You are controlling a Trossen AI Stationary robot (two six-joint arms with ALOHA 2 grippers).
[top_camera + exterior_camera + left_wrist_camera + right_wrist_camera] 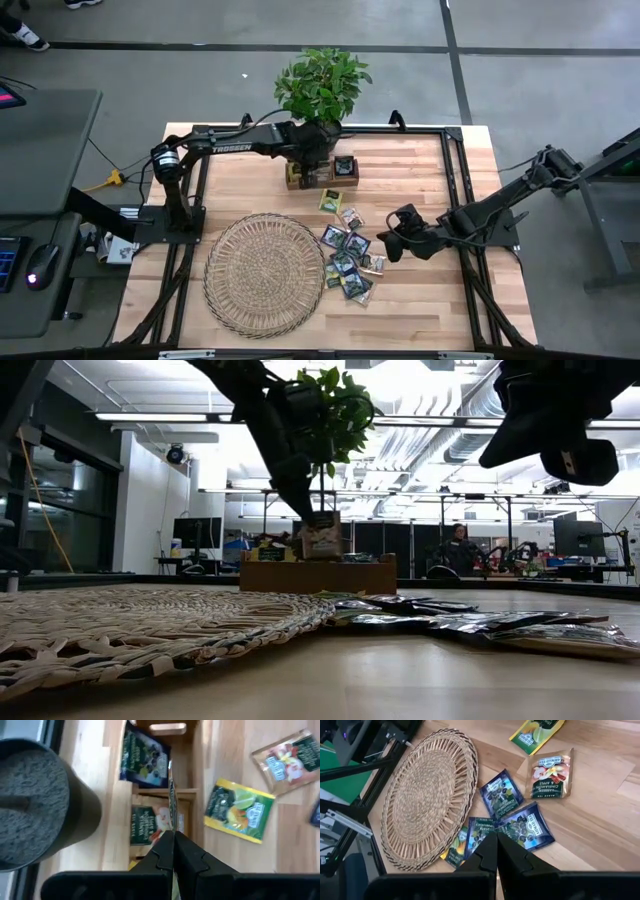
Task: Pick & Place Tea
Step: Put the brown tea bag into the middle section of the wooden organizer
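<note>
Nearest the table's front edge lies the round wicker mat [264, 274], flat on the wood, and just to its right a loose heap of tea sachets [349, 262], some overlapping, the closest of them touching or nearly touching the mat's rim. In the right wrist view the heap shows dark blue sachets [519, 826], a pale one with a red-brown picture [549, 775] and a yellow-green one [536, 731] farther off. The right gripper [392, 238] hangs above the table just right of the heap, fingers pressed together with nothing between them; from the low view it sits high over the sachets [470, 622], clear of them. Farther back, one yellow-green sachet [330, 200] lies alone between the heap and the wooden tray [322, 174]. The left gripper [315, 165] is over that tray, and its fingers [186, 856] are pinched on the edge of a thin sachet [172, 805] that stands edge-on above the tray's compartments. Inside the tray, one dark blue sachet [145, 757] leans in one compartment and a pale one [150, 822] with a dark green label lies in the next. Beside the tray, in the left wrist view, the yellow-green sachet [239, 810] and a pale one [289, 760] lie on the wood. At the far edge stands a potted plant [322, 85], its dark pot [37, 805] just beside the tray.
</note>
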